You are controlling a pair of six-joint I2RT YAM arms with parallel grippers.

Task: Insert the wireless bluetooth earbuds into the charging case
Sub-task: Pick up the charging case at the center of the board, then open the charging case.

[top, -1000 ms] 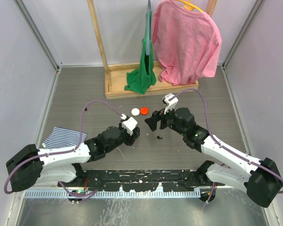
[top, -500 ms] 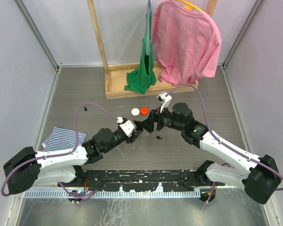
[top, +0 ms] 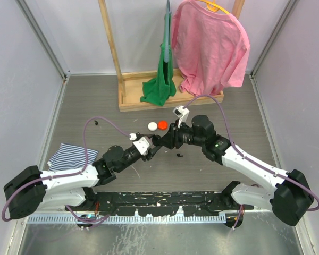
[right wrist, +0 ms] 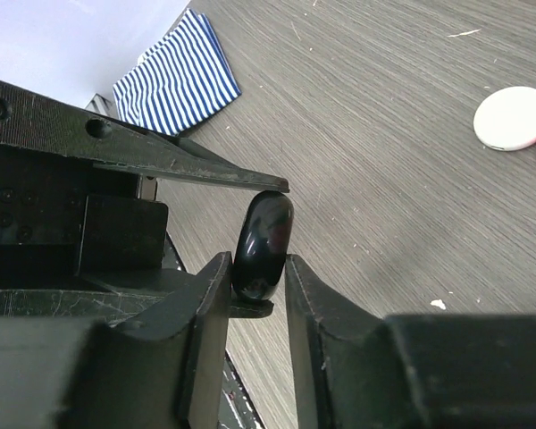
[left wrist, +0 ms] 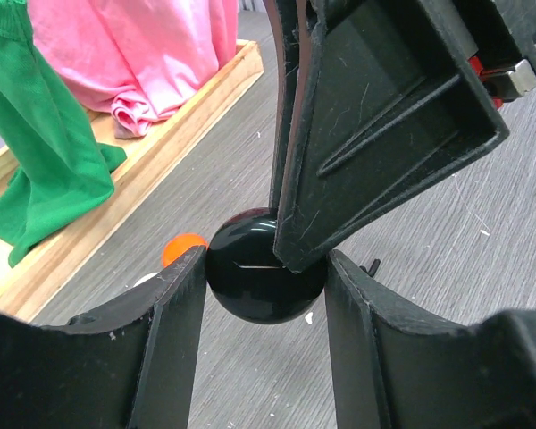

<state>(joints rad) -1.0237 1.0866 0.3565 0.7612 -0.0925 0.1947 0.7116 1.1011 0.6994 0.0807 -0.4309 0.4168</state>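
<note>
The charging case [left wrist: 266, 268] is a glossy black, rounded pebble, closed, held well above the table. My left gripper [left wrist: 266, 259] is shut on its two ends. My right gripper [right wrist: 256, 261] has come in crosswise, and its fingers press the case's [right wrist: 262, 239] flat faces. In the top view the two grippers meet tip to tip, left gripper [top: 154, 145] against right gripper [top: 162, 142], and the case is hidden between them. A small black earbud [top: 179, 155] lies on the table just right of them; the left wrist view shows the earbud [left wrist: 369, 265] beyond my right finger.
A white disc [top: 152, 126] and a red-orange disc [top: 162, 125] lie just behind the grippers. A striped cloth [top: 69, 154] lies at the left. The wooden rack base [top: 149, 101] stands at the back, with a green cloth [top: 160, 87] and a pink shirt [top: 210, 48] hanging on it.
My right gripper moved left to the left gripper and closed its fingers on the case. The left arm reached slightly forward and right, keeping its grip.
</note>
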